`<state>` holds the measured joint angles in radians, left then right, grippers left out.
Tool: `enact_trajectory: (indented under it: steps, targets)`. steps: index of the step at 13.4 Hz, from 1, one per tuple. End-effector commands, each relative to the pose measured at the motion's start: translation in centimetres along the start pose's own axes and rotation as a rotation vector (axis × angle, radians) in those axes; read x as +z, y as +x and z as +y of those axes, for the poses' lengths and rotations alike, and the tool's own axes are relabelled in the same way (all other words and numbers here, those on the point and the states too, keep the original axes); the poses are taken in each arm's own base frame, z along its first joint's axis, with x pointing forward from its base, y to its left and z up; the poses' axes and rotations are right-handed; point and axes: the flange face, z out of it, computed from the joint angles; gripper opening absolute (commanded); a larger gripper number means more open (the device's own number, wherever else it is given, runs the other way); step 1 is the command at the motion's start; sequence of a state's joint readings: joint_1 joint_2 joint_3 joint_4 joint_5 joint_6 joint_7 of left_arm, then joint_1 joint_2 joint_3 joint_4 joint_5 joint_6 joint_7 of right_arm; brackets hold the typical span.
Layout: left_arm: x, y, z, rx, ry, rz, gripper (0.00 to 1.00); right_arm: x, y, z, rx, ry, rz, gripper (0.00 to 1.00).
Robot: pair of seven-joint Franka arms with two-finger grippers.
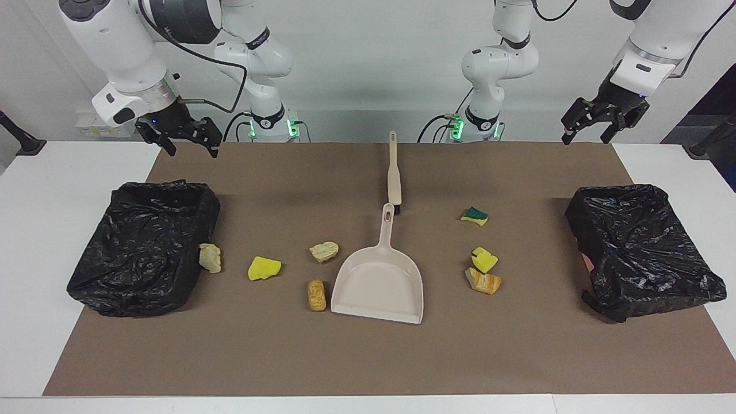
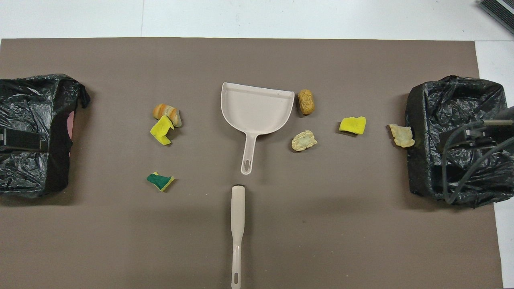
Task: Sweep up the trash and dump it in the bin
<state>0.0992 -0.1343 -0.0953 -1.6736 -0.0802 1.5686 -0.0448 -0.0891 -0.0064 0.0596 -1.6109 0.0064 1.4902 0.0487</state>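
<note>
1. While both arms wait raised at the robots' edge of the brown mat (image 1: 368,356), the right gripper (image 1: 185,140) hangs with its fingers apart above the black-bagged bin (image 1: 144,247) at the right arm's end.
2. Touching that bin's wall lies a pale tan lump (image 1: 210,257); beside it toward the middle sit a yellow sponge chunk (image 1: 264,268), a cream bread-like lump (image 1: 324,251) and, farther from the robots, an orange-brown lump (image 1: 316,295) just beside the dustpan's rim.
3. At the middle, the beige dustpan (image 1: 379,284) lies flat, its handle pointing toward the robots; the beige brush (image 1: 394,172) lies in line with it, nearer the robots, its head close to the handle's tip.
4. Toward the left arm's end lie a green-topped sponge piece (image 1: 474,216), then a yellow sponge wedge (image 1: 485,260) touching an orange-streaked lump (image 1: 483,282).
5. Another black-bagged bin (image 1: 638,247) sits at the left arm's end.
6. Above that bin, the left gripper (image 1: 592,129) hangs with fingers spread, holding nothing.
</note>
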Motion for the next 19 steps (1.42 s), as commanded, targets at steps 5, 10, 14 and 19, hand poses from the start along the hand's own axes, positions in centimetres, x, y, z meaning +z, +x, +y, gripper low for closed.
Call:
enact_trajectory:
  steps: [5,10,14,19]
  targets:
    - [-0.4,-0.3,0.1,-0.001,-0.013,-0.001,1.0,-0.2,0.2,0.1,0.015,0.0,-0.001,1.0]
    - [-0.2,-0.6,2.3,0.032,-0.012,0.01,1.0,-0.2,0.2,0.1,0.015,0.0,-0.001,1.0]
    - [0.8,-0.7,3.7,0.059,-0.014,-0.006,1.0,-0.2,0.2,0.1,0.015,0.0,-0.001,1.0]
    - [2.2,0.4,5.9,0.102,-0.025,0.031,1.0,-0.2,0.2,0.1,0.015,0.0,-0.001,1.0]
